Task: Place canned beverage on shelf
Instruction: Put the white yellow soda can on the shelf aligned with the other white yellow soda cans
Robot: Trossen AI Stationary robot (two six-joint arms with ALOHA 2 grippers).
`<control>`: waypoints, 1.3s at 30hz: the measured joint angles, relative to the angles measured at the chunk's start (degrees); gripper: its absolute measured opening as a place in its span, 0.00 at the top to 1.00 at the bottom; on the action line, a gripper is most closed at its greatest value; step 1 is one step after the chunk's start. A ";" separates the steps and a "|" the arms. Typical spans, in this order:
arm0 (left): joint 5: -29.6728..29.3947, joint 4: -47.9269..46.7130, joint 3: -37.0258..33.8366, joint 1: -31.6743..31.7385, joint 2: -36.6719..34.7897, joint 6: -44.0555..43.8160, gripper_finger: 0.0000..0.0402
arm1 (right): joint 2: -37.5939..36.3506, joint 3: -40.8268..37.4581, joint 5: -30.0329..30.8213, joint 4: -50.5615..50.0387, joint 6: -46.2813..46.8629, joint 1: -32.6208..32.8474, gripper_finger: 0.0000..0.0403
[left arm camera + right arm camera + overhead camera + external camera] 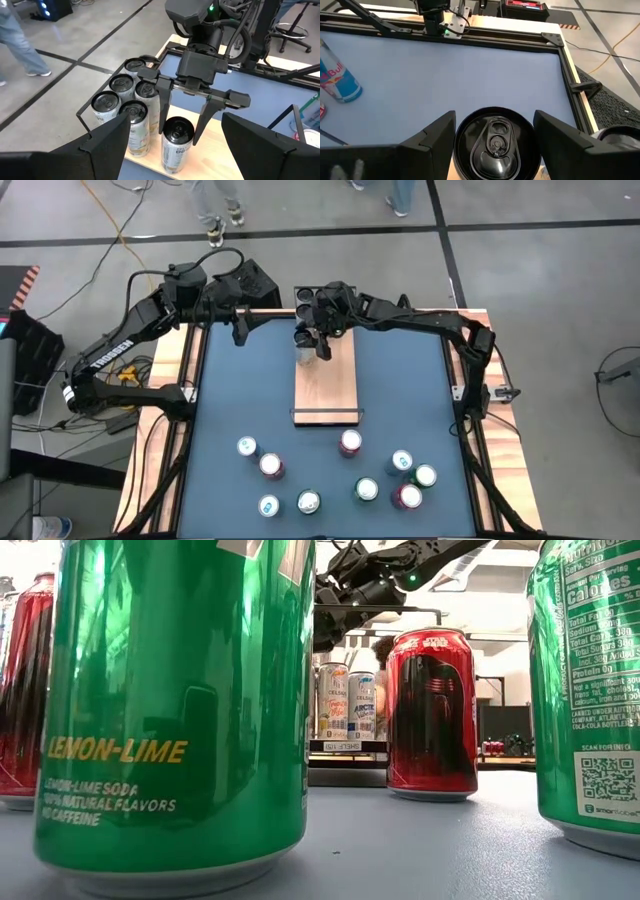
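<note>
- Step in hand, by judgement: setting the can point(177, 142) down on the shelf point(326, 392), at its far end, just near of the cluster of cans point(125, 97) already standing there.
- Right gripper point(318, 340) reaching in from the far right, straddling the can's upper part, with fingers point(164, 107) set close against both sides; seemingly gripping it, though firm pressure is hard to confirm from here.
- Can upright, its base apparently down on the plank.
- Left gripper point(240, 330) waiting at the far left edge of the table, spread wide and holding nothing.
- Next move, as a judgement: spreading the right fingers evenly so that neither drags the can, then lifting straight up, clear of the rim, without brushing the neighbouring cans on the far side.
- Shown only from the left wrist: the side-on straddle, the can's height against the fingers, and the tight packing of the cluster.
- Shown only from the right wrist: the black lid point(496, 142) centred between the two fingers.
- Shown only from above: the bare near stretch of the shelf and the loose cans point(350, 443) well apart on the near table.
- Low view largely blocked by a green can point(170, 700) and a red can point(432, 715); shelf cans only glimpsed between them.
</note>
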 joint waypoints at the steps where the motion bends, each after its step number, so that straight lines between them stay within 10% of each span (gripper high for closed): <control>1: 0.02 0.00 0.00 0.00 0.00 0.00 0.25 | -0.02 -0.01 0.22 -0.05 0.02 0.08 0.37; 20: 0.17 0.00 0.00 0.00 0.02 -1.07 0.25 | 0.35 -0.32 8.62 -4.32 -1.72 1.75 0.14; 39: 0.07 0.00 0.00 -0.02 0.02 -2.58 0.25 | 0.15 6.14 10.62 -8.93 -5.29 3.14 0.16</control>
